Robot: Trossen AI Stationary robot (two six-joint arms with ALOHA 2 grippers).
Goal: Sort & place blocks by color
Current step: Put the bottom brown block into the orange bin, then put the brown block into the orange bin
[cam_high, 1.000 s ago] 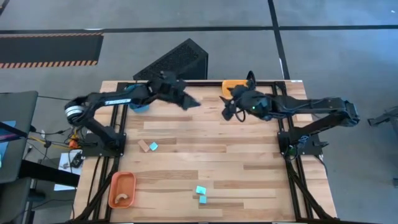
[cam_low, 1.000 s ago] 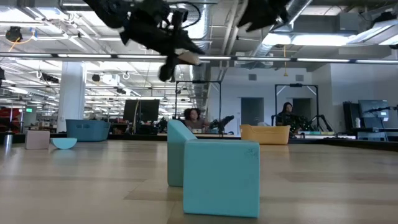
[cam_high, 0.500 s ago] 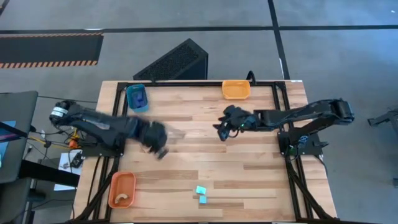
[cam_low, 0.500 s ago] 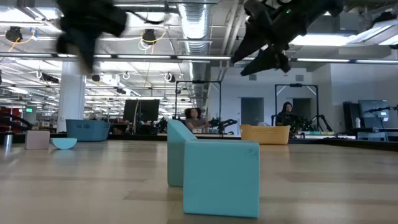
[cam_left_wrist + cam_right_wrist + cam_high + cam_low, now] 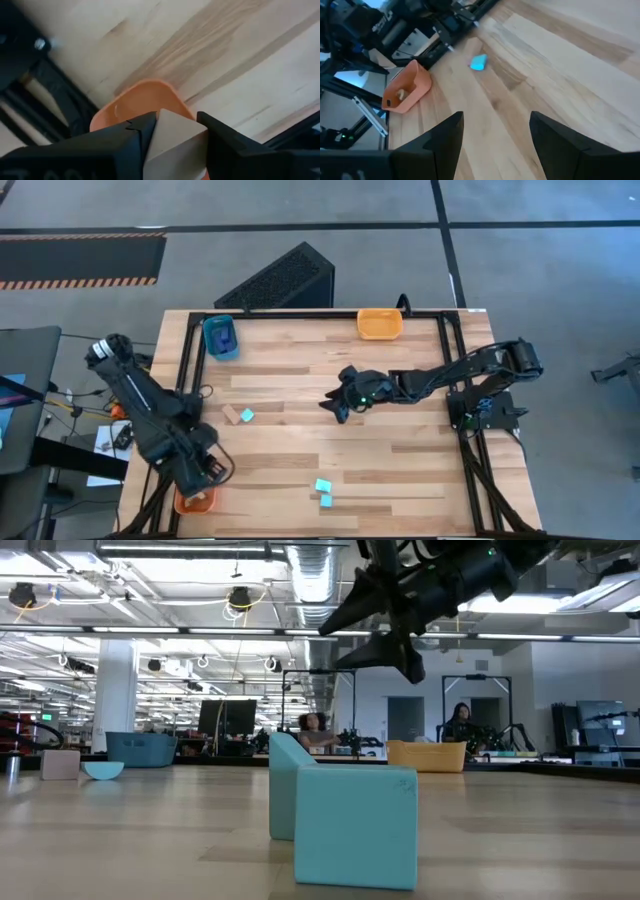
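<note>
Tan wooden block (image 5: 172,145), wedge-faced, between left gripper (image 5: 170,131) jaws.

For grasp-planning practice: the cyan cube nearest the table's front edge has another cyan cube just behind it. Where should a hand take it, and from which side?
Come from above and pinch the front cube on its left and right faces: they are flat, parallel, free, while the second cube crowds its back.
</note>
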